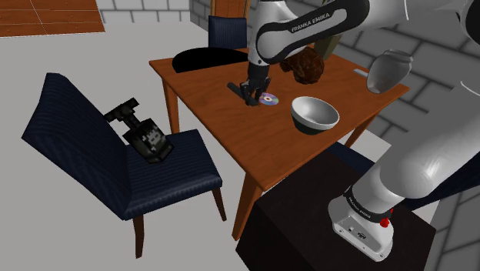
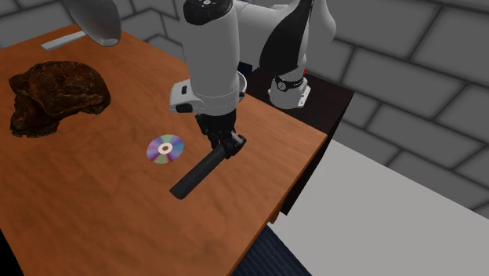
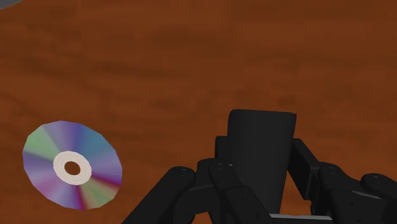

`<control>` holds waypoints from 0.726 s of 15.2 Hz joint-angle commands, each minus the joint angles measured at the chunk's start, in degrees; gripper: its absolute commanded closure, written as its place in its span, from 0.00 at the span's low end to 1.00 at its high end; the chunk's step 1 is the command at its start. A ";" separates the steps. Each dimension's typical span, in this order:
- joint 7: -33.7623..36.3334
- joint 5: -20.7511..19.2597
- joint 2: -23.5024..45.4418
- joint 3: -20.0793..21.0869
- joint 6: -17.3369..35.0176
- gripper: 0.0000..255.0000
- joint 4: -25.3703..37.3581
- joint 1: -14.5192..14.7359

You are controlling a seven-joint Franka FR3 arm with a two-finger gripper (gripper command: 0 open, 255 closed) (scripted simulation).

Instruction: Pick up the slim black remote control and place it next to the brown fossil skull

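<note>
The slim black remote (image 2: pixel 196 176) slants over the wooden table (image 2: pixel 94 212), and my gripper (image 2: pixel 227 146) is shut on its upper end. Its other end sits low over the wood; I cannot tell whether it touches. In the shoulder view the gripper (image 1: pixel 251 92) and remote (image 1: pixel 238 87) are mid-table, just left of a shiny disc (image 1: pixel 268 98). The brown fossil skull (image 1: pixel 306 65) stands beyond the disc, apart from the remote. It sits at the second exterior view's left as a dark brown lump (image 2: pixel 56 96). In the wrist view the remote's end (image 3: pixel 262 149) stands clasped between the fingers, with the disc (image 3: pixel 72 165) beside it.
A grey bowl (image 1: pixel 314 114) stands near the table's stand-side edge. A small pale flat piece (image 1: pixel 360 73) lies at the far corner. A dark blue chair (image 1: pixel 85 154) at the shoulder view's left carries a black device (image 1: pixel 142 132). Another chair (image 1: pixel 228 32) stands behind the table.
</note>
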 commanded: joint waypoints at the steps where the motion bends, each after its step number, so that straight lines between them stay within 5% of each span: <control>1: -0.21 0.16 -0.84 -0.04 -1.59 1.00 0.74 -0.03; 11: -0.76 0.70 -3.75 -0.11 -9.18 1.00 5.46 -0.03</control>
